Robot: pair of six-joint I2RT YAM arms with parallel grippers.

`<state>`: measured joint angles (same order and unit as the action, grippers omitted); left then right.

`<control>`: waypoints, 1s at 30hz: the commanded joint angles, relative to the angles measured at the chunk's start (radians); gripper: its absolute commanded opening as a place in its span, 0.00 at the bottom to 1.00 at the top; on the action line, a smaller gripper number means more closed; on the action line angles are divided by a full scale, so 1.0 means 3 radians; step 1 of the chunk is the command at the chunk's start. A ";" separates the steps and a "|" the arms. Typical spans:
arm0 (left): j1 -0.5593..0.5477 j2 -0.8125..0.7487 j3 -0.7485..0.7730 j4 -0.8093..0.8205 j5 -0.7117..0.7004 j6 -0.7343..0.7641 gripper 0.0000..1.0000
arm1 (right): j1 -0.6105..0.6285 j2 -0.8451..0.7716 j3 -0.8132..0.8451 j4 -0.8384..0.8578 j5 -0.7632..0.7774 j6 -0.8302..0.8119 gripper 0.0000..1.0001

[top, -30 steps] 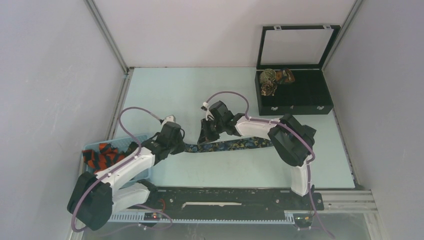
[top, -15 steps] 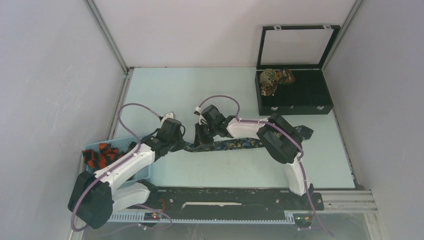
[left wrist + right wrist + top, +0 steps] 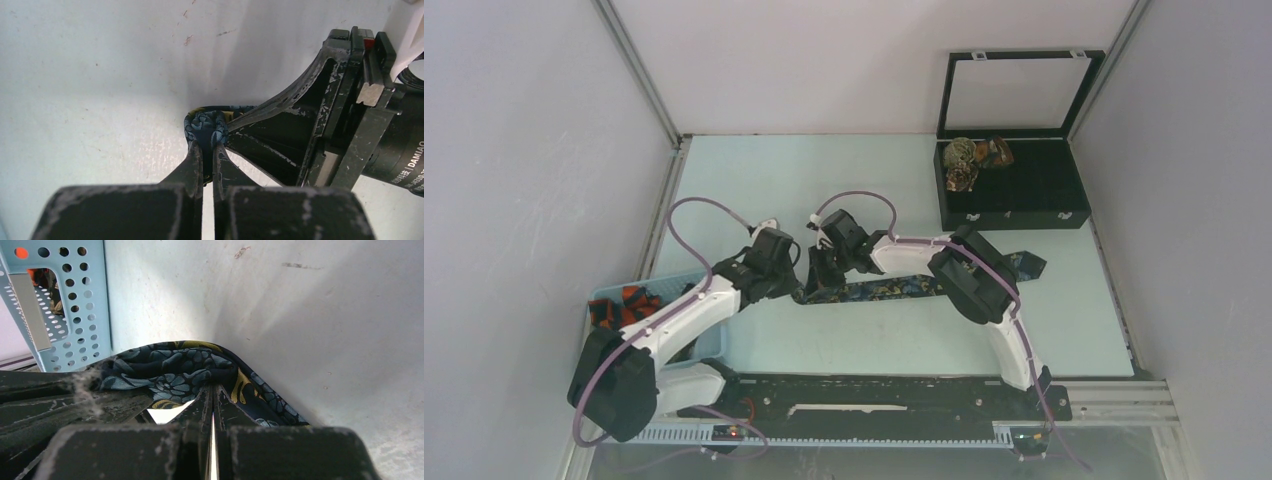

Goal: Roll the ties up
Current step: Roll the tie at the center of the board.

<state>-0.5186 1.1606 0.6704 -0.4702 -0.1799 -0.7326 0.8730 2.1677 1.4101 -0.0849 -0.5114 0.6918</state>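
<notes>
A dark navy tie [image 3: 894, 288] with yellow and blue specks lies flat across the table, its wide end [image 3: 1024, 265] at the right. My left gripper [image 3: 796, 290] is shut on its narrow left end, which bulges as a small fold [image 3: 206, 127] past the fingertips. My right gripper [image 3: 821, 285] is shut on the same tie [image 3: 172, 365] just to the right, fingers almost touching the left ones. Orange-red and black ties [image 3: 629, 300] lie in the blue basket [image 3: 709, 340]. Rolled coils [image 3: 962, 160] sit in the black case.
The open black case [image 3: 1024, 205] with its raised lid stands at the back right. The perforated blue basket [image 3: 85, 305] is at the left table edge, close to both grippers. Grey walls enclose the table on three sides.
The left gripper has risen slightly and the right one has come down, with the navy tie's narrow end staying about where it was. The left arm has stretched further out from the basket.
</notes>
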 commanded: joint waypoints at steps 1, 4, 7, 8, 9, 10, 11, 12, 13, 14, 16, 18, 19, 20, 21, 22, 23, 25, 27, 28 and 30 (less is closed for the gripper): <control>-0.0079 0.0135 0.0208 -0.0002 0.0058 0.0052 0.00 | 0.0032 0.0044 0.0119 0.0109 -0.0077 -0.0005 0.00; -0.0159 0.0242 0.0285 -0.0002 0.0055 0.0035 0.00 | 0.0021 0.0012 0.0094 0.0071 -0.0046 -0.0038 0.00; -0.0222 0.0364 0.0352 0.0003 0.0066 0.0020 0.00 | -0.0006 -0.0023 0.0045 0.0049 -0.0025 -0.0044 0.00; -0.0238 0.0403 0.0372 0.0007 0.0068 0.0014 0.00 | -0.0018 -0.0035 0.0029 0.0030 -0.0009 -0.0041 0.00; -0.0255 0.0436 0.0384 0.0010 0.0070 0.0009 0.00 | -0.0027 -0.0048 0.0011 0.0019 0.0003 -0.0041 0.00; -0.0271 0.0461 0.0392 0.0014 0.0071 0.0001 0.00 | -0.0036 -0.0061 -0.0010 0.0017 0.0014 -0.0046 0.00; -0.0282 0.0486 0.0398 0.0023 0.0069 -0.0005 0.00 | -0.0045 -0.0075 -0.0031 0.0017 0.0014 -0.0041 0.00; -0.0296 0.0510 0.0402 0.0028 0.0069 -0.0014 0.00 | -0.0050 -0.0088 -0.0052 0.0017 0.0012 -0.0041 0.00; -0.0304 0.0531 0.0403 0.0033 0.0072 -0.0024 0.00 | -0.0059 -0.0099 -0.0066 0.0013 0.0026 -0.0045 0.00; -0.0319 0.0552 0.0408 0.0040 0.0076 -0.0030 0.00 | -0.0065 -0.0113 -0.0081 -0.0005 0.0038 -0.0047 0.00; -0.0335 0.0578 0.0422 0.0043 0.0082 -0.0033 0.00 | -0.0075 -0.0140 -0.0091 -0.0050 0.0085 -0.0051 0.00; -0.0353 0.0603 0.0442 0.0049 0.0079 -0.0033 0.00 | -0.0088 -0.0165 -0.0093 -0.0106 0.0110 -0.0054 0.00; -0.0361 0.0617 0.0451 0.0049 0.0080 -0.0033 0.00 | -0.0090 -0.0180 -0.0095 -0.0132 0.0113 -0.0058 0.00; -0.0366 0.0631 0.0459 0.0047 0.0082 -0.0033 0.00 | -0.0099 -0.0195 -0.0101 -0.0140 0.0114 -0.0061 0.00; -0.0372 0.0646 0.0464 0.0049 0.0078 -0.0033 0.00 | -0.0104 -0.0219 -0.0112 -0.0151 0.0114 -0.0065 0.00; -0.0377 0.0658 0.0469 0.0050 0.0074 -0.0033 0.00 | -0.0111 -0.0247 -0.0125 -0.0155 0.0118 -0.0074 0.00; -0.0380 0.0673 0.0474 0.0051 0.0073 -0.0037 0.00 | -0.0120 -0.0273 -0.0137 -0.0168 0.0125 -0.0079 0.00; -0.0391 0.0700 0.0480 0.0048 0.0066 -0.0042 0.00 | -0.0135 -0.0337 -0.0139 -0.0233 0.0159 -0.0094 0.00; -0.0403 0.0721 0.0485 0.0049 0.0060 -0.0052 0.00 | -0.0159 -0.0387 -0.0139 -0.0317 0.0208 -0.0115 0.00; -0.0408 0.0727 0.0485 0.0056 0.0062 -0.0053 0.00 | -0.0182 -0.0410 -0.0137 -0.0358 0.0218 -0.0124 0.00; -0.0413 0.0746 0.0485 0.0064 0.0063 -0.0057 0.00 | -0.0205 -0.0459 -0.0140 -0.0438 0.0233 -0.0153 0.00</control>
<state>-0.6312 1.3708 0.7895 -0.4644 -0.1711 -0.7349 0.8299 2.1155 1.3693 -0.1669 -0.4725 0.6758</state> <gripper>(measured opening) 0.027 0.007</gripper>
